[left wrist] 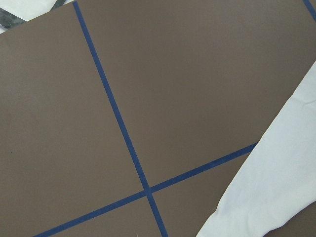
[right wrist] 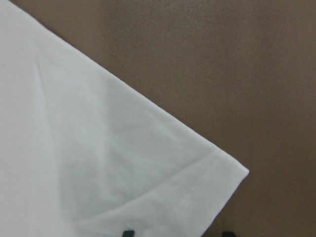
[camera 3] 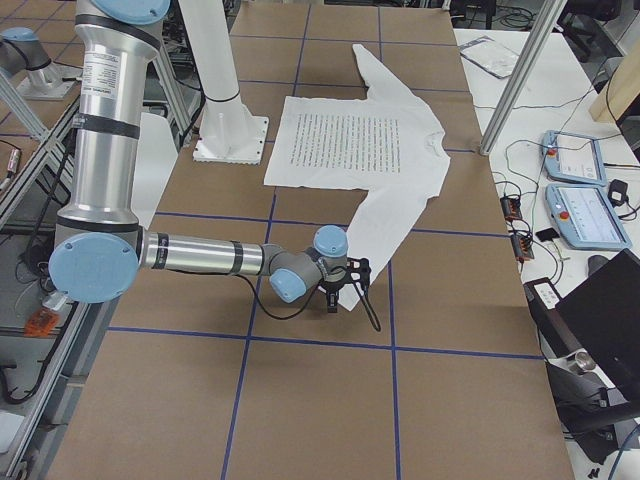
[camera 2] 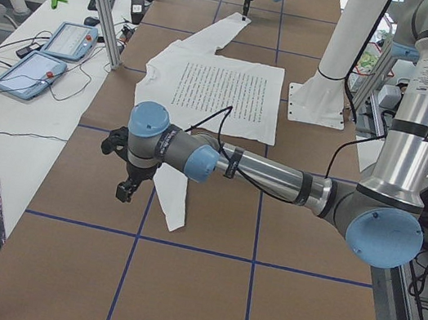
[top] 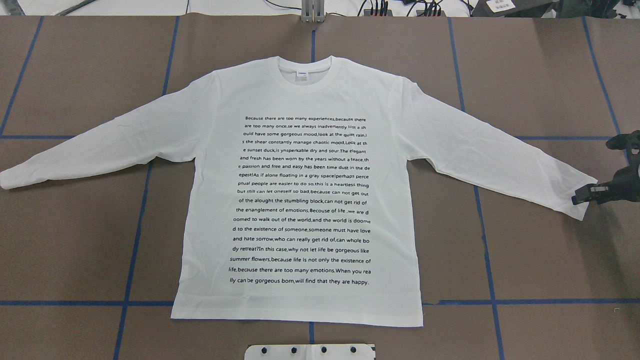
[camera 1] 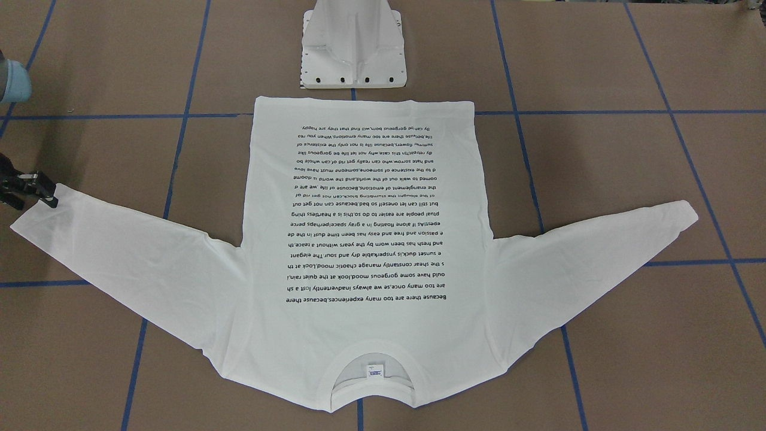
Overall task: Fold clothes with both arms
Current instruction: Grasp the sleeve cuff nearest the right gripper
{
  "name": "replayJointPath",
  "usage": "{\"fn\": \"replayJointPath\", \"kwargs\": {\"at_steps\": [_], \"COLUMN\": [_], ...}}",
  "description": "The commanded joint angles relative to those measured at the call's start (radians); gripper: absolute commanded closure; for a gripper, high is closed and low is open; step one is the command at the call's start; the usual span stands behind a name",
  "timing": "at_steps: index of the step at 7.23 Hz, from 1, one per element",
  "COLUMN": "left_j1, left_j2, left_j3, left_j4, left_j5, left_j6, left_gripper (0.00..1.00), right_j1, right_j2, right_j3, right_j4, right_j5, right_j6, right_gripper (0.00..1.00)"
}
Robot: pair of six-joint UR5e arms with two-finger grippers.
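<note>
From the front, the T-shirt (camera 1: 371,239) lies flat on the bench (camera 1: 598,60), print up and sleeves spread. My right tool (camera 1: 46,196) sits at the right cuff (camera 1: 30,222). My left tool is out of frame here.

Overhead it's the same picture: the right tool (top: 584,194) is over that cuff's edge, and the left cuff (top: 12,177) lies free with nothing at it.

The left-end view shows my left tool (camera 2: 124,191) hanging above the bench just beside the left cuff. I cannot tell from there whether it is released or clenched.

From the right end, the right tool (camera 3: 335,292) is low at the sleeve tip.

My left wrist camera sees mostly bare bench, with the left sleeve (left wrist: 276,187) off to one side — so I judge that tool must shift over the cuff before going down.

My right wrist camera shows the fingertips (right wrist: 128,233) apart with cloth between them — released, not yet grasping. I'd pinch both layers well inside the hem, then lift both cuffs together so the body doesn't drag.
</note>
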Motion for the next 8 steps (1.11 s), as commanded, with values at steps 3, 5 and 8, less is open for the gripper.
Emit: {"fn": "replayJointPath", "kwargs": {"at_steps": [3, 5, 8], "left_j1": [0.0, 0.0, 0.0], "left_j2": [-0.003, -0.003, -0.005], "left_j3": [0.006, 0.011, 0.025], "left_j4": [0.0, -0.009, -0.023], "left_j5": [0.0, 0.0, 0.0], "left_j6": [-0.002, -0.002, -0.002], "left_gripper": [0.0, 0.0, 0.0], "right_j1": [0.0, 0.002, 0.016], "right_j2": [0.021, 0.021, 0.021], "right_j3": [0.012, 0.076, 0.344], "right_j4": [-0.013, -0.087, -0.285], "right_j5": [0.015, 0.021, 0.031], "right_j6": [0.002, 0.0, 0.002], "right_gripper": [0.85, 0.94, 1.0]}}
